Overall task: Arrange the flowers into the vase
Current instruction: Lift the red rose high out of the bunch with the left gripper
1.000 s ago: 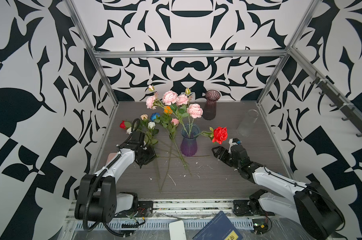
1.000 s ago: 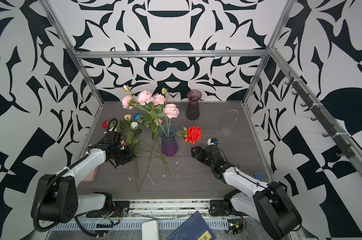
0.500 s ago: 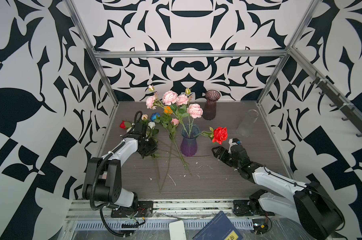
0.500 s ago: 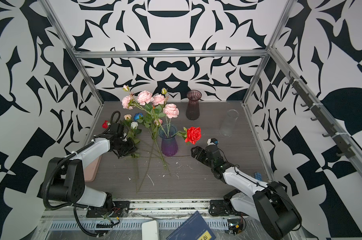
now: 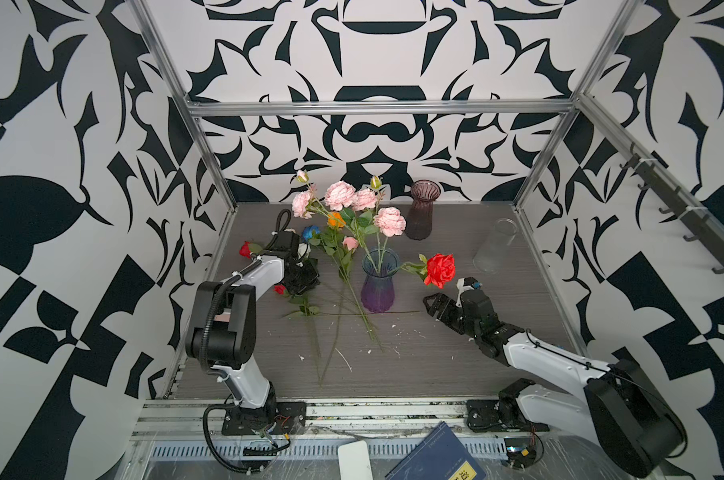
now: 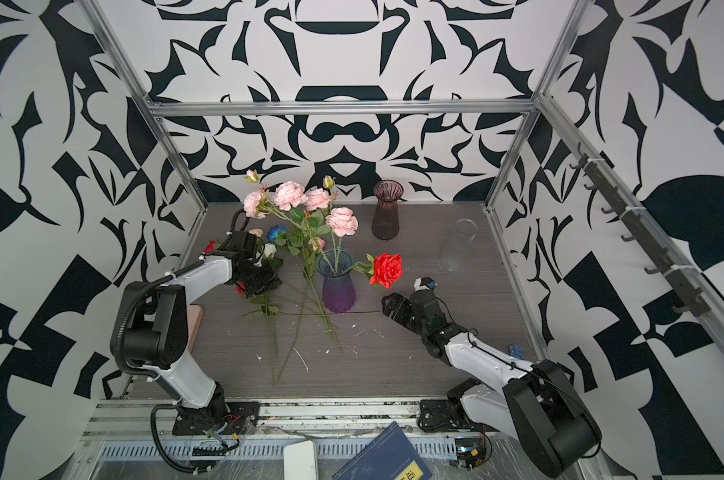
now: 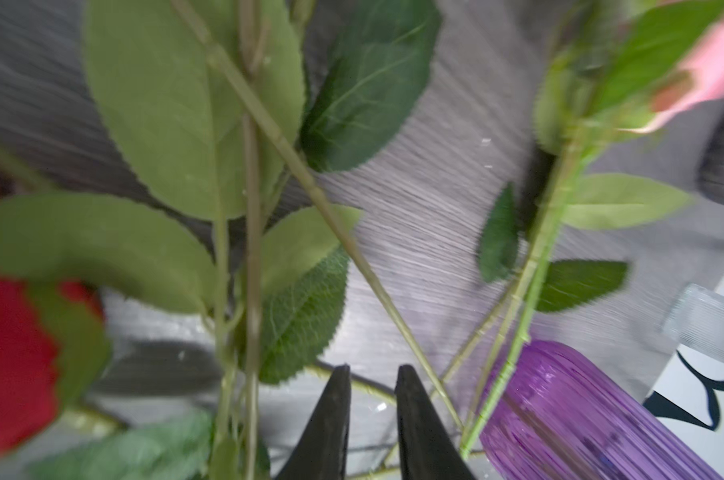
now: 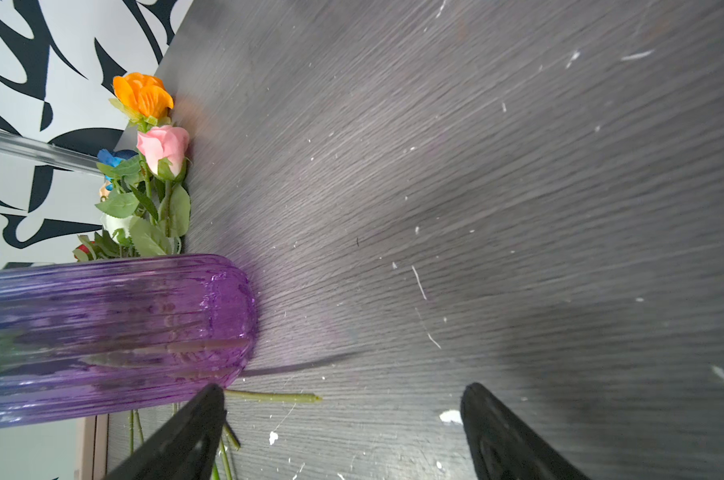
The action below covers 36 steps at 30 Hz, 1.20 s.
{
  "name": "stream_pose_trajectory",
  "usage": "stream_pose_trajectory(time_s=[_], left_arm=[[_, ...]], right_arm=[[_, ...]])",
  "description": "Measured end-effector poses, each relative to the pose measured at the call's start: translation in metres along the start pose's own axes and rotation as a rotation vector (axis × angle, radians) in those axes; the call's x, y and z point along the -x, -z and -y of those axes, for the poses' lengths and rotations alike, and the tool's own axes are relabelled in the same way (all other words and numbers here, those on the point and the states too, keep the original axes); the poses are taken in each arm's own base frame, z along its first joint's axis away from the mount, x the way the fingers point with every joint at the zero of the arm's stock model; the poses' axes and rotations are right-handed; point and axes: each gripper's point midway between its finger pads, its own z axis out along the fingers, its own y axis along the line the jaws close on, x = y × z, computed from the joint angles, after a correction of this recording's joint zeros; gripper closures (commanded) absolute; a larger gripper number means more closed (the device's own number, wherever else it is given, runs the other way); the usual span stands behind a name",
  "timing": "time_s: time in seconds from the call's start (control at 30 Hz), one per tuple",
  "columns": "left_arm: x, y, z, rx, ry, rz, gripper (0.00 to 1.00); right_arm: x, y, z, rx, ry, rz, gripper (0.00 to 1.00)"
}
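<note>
The purple glass vase (image 5: 377, 286) (image 6: 338, 291) stands mid-table holding the pink ruffled spray (image 5: 340, 195) and a red rose (image 5: 440, 270) that leans out to the right. Loose flowers lie to its left: blue (image 5: 310, 232), orange (image 5: 335, 219), pink (image 5: 350, 242) and red (image 5: 245, 249) blooms, with long stems (image 5: 343, 316) crossing toward the front. My left gripper (image 5: 306, 278) (image 7: 372, 372) hovers low over these stems and leaves, its jaws a narrow gap apart and holding nothing. My right gripper (image 5: 433, 305) (image 8: 343, 392) sits wide open right of the vase, empty, with a stem end (image 8: 277, 397) by one finger.
A dark maroon vase (image 5: 423, 210) stands at the back and a clear glass vase (image 5: 493, 245) at the back right. A pink block (image 6: 194, 328) lies by the left arm's elbow. A blue book (image 5: 435, 457) and a white slab (image 5: 354, 461) lie in front of the table.
My left arm has lifted its elbow, and its gripper has slid back into the loose flowers. The right arm has not moved.
</note>
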Motion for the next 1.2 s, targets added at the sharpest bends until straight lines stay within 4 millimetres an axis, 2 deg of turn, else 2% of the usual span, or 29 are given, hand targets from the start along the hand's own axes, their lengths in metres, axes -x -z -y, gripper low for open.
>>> stream_pose_trajectory(time_s=[0.17, 0.6, 0.73, 0.83, 0.9, 1.1, 1.2], left_arm=[[0.001, -0.01, -0.003, 0.016, 0.009, -0.019, 0.74], [0.019, -0.011, 0.011, -0.02, 0.009, 0.019, 0.75], [0.024, -0.019, 0.011, -0.016, 0.014, 0.013, 0.8], [0.024, -0.026, 0.009, -0.006, 0.025, 0.001, 0.88], [0.026, -0.028, 0.01, -0.01, 0.03, -0.004, 1.0], [0.036, -0.021, 0.014, -0.036, 0.036, 0.012, 1.0], [0.046, -0.005, 0.009, -0.045, 0.065, 0.049, 1.0]], right_arm=[[-0.002, -0.002, 0.003, -0.009, -0.001, -0.011, 0.08], [-0.003, -0.002, 0.003, -0.009, -0.001, -0.011, 0.08], [-0.003, -0.002, 0.003, -0.01, -0.001, -0.012, 0.08], [-0.003, -0.002, 0.003, -0.011, -0.001, -0.012, 0.08], [-0.003, -0.002, 0.003, -0.011, -0.001, -0.012, 0.08], [-0.003, -0.002, 0.003, -0.011, -0.001, -0.012, 0.08], [-0.003, -0.002, 0.003, -0.011, -0.001, -0.012, 0.08]])
